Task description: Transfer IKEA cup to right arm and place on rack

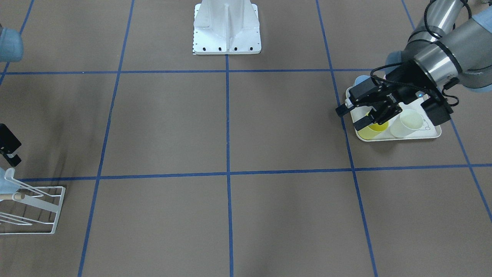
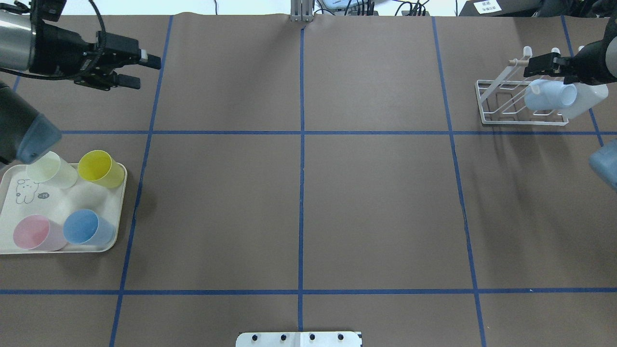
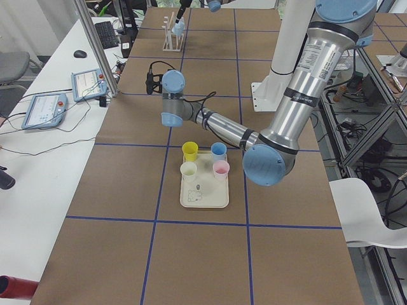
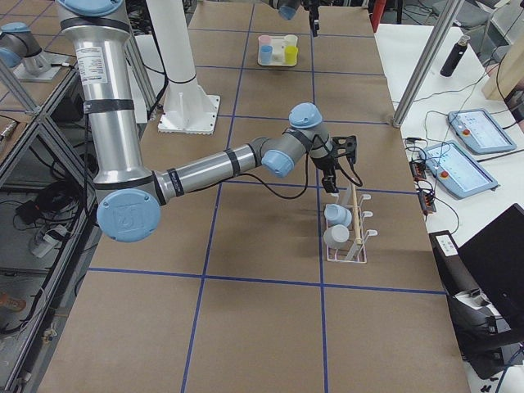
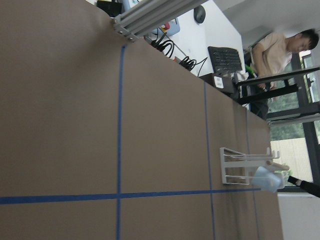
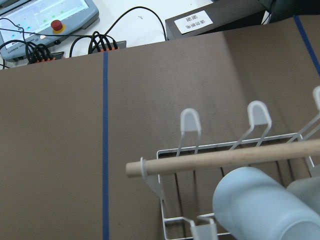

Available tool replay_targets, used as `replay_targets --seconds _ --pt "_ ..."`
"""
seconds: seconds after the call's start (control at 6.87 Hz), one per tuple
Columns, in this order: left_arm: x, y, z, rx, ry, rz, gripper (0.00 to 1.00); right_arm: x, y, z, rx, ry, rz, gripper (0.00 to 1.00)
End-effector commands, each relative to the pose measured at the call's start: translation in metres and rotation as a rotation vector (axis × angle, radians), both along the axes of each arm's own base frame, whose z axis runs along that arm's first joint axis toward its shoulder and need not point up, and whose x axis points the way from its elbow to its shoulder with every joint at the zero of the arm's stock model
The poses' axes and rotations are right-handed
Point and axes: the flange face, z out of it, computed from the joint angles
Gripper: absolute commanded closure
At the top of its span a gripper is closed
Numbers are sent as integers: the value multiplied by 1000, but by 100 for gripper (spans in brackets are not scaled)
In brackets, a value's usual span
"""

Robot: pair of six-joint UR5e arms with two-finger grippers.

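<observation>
Several IKEA cups stand on the cream tray (image 2: pixel 9 248) at the left: yellow (image 2: pixel 100 167), pale (image 2: pixel 50 169), pink (image 2: pixel 33 233) and blue (image 2: pixel 87 226). My left gripper (image 2: pixel 140 72) is open and empty; it hovers beyond the tray, and in the front-facing view it (image 1: pixel 357 115) overlaps the yellow cup (image 1: pixel 369 132). The white wire rack (image 2: pixel 501 120) stands at the far right with a light blue cup (image 2: pixel 549 95) and a whitish cup (image 2: pixel 585 96) lying on its prongs. My right gripper (image 2: pixel 528 65) is at the rack's wooden dowel (image 6: pixel 225 160), open and holding nothing.
The robot's white base plate (image 1: pixel 226 27) sits at the table's near middle edge. Blue tape lines (image 2: pixel 301 144) divide the brown table. Beyond the far edge are cables, teach pendants and a person at a side desk (image 5: pixel 280 47).
</observation>
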Motion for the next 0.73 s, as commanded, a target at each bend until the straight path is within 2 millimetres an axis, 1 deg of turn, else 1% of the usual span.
replay_targets --seconds 0.0,0.15,0.29,0.44,0.58 --pt "-35 11 72 50 -128 -8 0 -17 8 -11 -17 -32 1 0" --pt "-54 18 108 85 -203 -25 0 -21 9 -11 -16 -33 -6 0" --pt "-67 24 141 102 -298 -63 0 -26 11 -15 -10 -37 -15 0" --pt "-73 37 179 122 -400 -84 0 -28 14 -18 -25 -52 -5 0" --pt "-75 37 195 153 -511 -95 0 -31 16 -19 -28 -57 -5 0"
